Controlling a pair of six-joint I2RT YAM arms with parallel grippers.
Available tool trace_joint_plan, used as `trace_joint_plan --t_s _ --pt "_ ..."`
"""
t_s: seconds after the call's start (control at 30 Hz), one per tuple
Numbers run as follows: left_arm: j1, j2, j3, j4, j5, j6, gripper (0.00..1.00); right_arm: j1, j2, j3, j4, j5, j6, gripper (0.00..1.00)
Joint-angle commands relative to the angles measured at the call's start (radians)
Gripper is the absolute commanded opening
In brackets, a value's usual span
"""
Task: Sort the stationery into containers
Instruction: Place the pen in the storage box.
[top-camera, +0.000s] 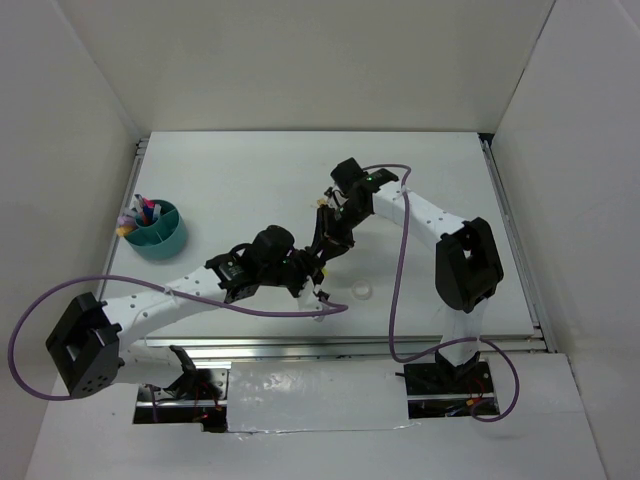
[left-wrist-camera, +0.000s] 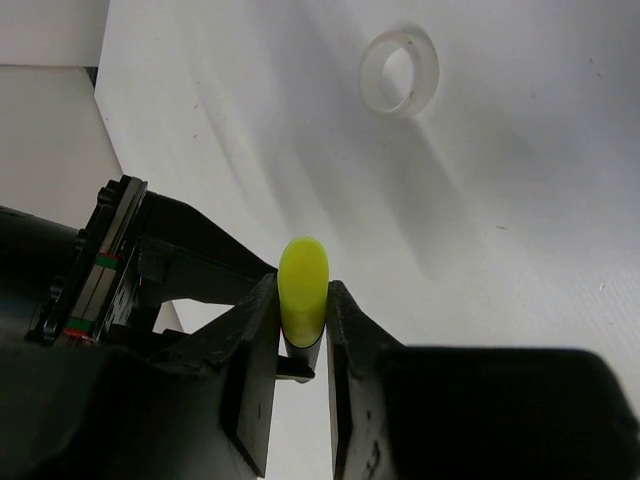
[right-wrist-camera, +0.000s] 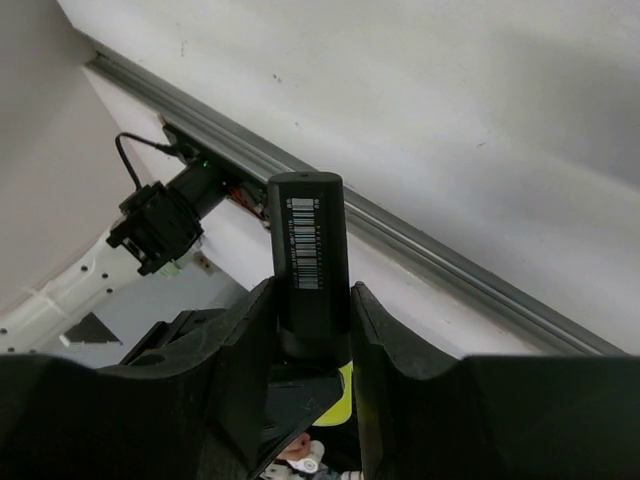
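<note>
Black-yellow marker shared between both grippers above the middle of the tabletop.

Over the white tabletop (top-camera: 250, 180), toward its near edge, the left gripper (left-wrist-camera: 302, 297) and right gripper (right-wrist-camera: 312, 298) meet nose to nose on one black-yellow marker (right-wrist-camera: 308, 225). The right jaws are opening to release its black barcoded barrel, and the left jaws have narrowed onto the yellow end, touching both sides. This is probably a handover, because the teal divided cup (top-camera: 170, 243), which holds pens, stands by the left edge, within the left arm's reach. A clear tape ring (left-wrist-camera: 400, 72) lies loose just beside the grippers, not yet sorted.
</note>
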Motion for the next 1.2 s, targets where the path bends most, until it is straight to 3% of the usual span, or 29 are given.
trace_joint_plan --t_s 0.0,0.07,0.27,0.37,0.43,0.47,0.57,0.63,0.83,1.03,1.17 --pt "-0.023 -0.048 0.032 -0.031 0.042 -0.115 0.05 -0.024 -0.063 -0.01 0.076 -0.077 -0.023 0.42" --pt "-0.035 -0.077 0.061 -0.054 0.04 -0.19 0.0 -0.085 -0.077 -0.01 0.085 -0.097 -0.044 0.51" --pt "0.028 -0.189 0.126 -0.117 0.038 -0.56 0.0 -0.332 -0.075 0.11 0.015 -0.06 -0.15 0.57" --pt "0.185 -0.206 0.156 -0.089 0.043 -0.773 0.0 -0.415 -0.092 0.138 -0.002 -0.022 -0.213 0.57" --pt "0.369 -0.201 0.173 -0.043 0.055 -0.842 0.0 -0.436 -0.123 0.132 0.013 -0.016 -0.254 0.58" --pt "0.504 -0.188 0.181 -0.025 0.09 -0.905 0.0 -0.448 -0.131 0.12 0.015 -0.01 -0.297 0.61" --pt "0.755 -0.117 0.257 0.006 0.221 -0.997 0.0 -0.449 -0.157 0.105 0.015 -0.025 -0.386 0.7" --pt "0.898 -0.051 0.291 0.008 0.3 -1.045 0.0 -0.446 -0.16 0.099 0.012 -0.043 -0.414 0.76" --pt "1.107 0.073 0.388 0.038 0.429 -1.08 0.0 -0.449 -0.157 0.094 0.018 -0.089 -0.452 0.8" --pt "1.217 0.121 0.405 0.087 0.534 -1.125 0.0 -0.444 -0.19 0.069 0.032 -0.067 -0.482 0.8" --pt "1.26 0.126 0.439 0.06 0.571 -1.116 0.0 -0.432 -0.269 0.052 0.056 0.09 -0.584 0.81"
